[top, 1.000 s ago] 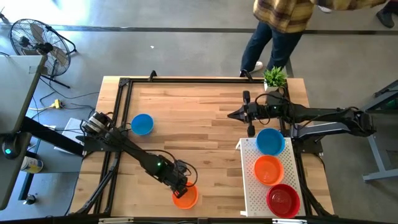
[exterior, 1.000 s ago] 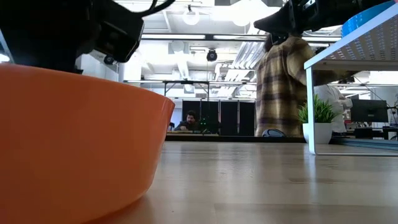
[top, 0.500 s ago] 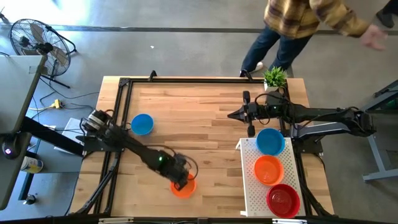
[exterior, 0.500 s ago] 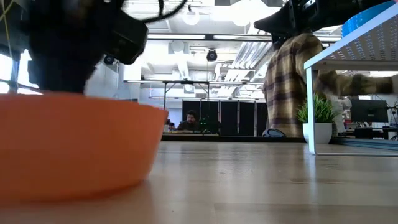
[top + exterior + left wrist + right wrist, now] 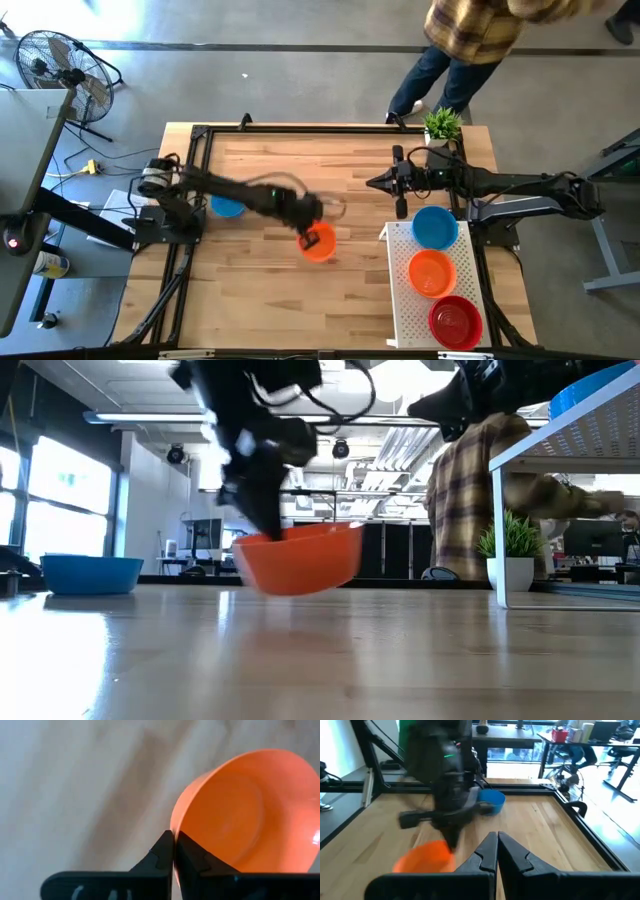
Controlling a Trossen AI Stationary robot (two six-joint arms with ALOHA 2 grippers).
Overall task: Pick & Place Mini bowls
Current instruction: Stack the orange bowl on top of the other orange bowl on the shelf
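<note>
The left end effector (image 5: 312,236) pinches the rim of an orange mini bowl (image 5: 320,243) and holds it clear of the wooden bench (image 5: 300,170), left of the white perforated tray (image 5: 405,305). In the left wrist view the two dark fingers (image 5: 165,852) are pressed onto the near edge of the bowl (image 5: 247,812), which tilts with its open side facing the camera. The low view shows the same bowl (image 5: 300,558) hanging tilted above the bench top (image 5: 400,650), gripped from above by the left arm.

A blue mini bowl (image 5: 226,207) sits on the bench far to the left of the tray, partly under the left arm; it shows at the left edge of the low view (image 5: 90,573) and beyond the left arm in the right wrist view (image 5: 490,800).

Three more mini bowls rest on the tray in a row: a blue one (image 5: 435,226) at the far end, an orange one (image 5: 432,272) in the middle and a red one (image 5: 455,321) at the near end.

The right end effector (image 5: 372,184) hovers over the bench just beyond the tray's far left corner, its fingers (image 5: 487,855) pressed together on nothing. A small potted plant (image 5: 441,125) stands on the bench beyond the tray, and a person in a plaid shirt (image 5: 470,25) stands past the bench edge.
</note>
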